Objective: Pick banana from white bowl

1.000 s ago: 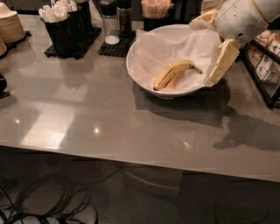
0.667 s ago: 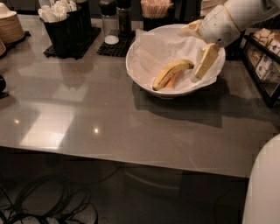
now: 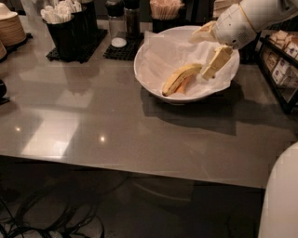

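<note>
The banana (image 3: 179, 76), yellow with brownish streaks, lies in the white bowl (image 3: 140, 70) on its crumpled paper liner, at the back right of the grey table. A smaller orange-tinted banana (image 3: 185, 85) lies tucked against its near side. My gripper (image 3: 201, 56) reaches into the bowl from the right, just above the banana's right end. It is open, with one cream finger (image 3: 216, 61) close to the banana's tip and the other finger (image 3: 201, 33) over the bowl's far side. It holds nothing.
Black caddies with utensils (image 3: 65, 25), a shaker (image 3: 116, 21) and a holder of sticks (image 3: 165, 10) stand along the back. A stack of plates (image 3: 9, 29) is at far left. A shelf (image 3: 281, 65) stands at right. A white part of my body (image 3: 281, 200) fills the lower right.
My gripper has moved left and down, from the bowl's right rim into the bowl, ending close to the banana's right end. The bananas have not moved.
</note>
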`<state>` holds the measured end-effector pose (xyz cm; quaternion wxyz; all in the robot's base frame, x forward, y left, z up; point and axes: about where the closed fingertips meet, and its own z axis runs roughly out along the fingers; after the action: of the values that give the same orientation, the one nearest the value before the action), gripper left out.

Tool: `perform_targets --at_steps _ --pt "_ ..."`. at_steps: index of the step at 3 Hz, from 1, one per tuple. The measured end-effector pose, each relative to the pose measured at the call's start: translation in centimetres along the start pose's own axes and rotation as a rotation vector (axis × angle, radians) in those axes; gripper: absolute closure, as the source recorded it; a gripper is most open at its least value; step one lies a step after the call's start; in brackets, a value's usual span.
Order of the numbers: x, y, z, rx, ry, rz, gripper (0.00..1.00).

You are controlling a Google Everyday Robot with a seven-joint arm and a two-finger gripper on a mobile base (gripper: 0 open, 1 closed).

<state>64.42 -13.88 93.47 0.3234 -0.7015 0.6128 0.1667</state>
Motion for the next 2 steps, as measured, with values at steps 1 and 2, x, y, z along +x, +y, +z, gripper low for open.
perform_targets --at_steps 1,2 --pt "0.0 0.0 0.0 0.0 0.0 0.0 0.23" --pt "0.0 0.0 0.01 0.0 0.0 0.0 0.23"
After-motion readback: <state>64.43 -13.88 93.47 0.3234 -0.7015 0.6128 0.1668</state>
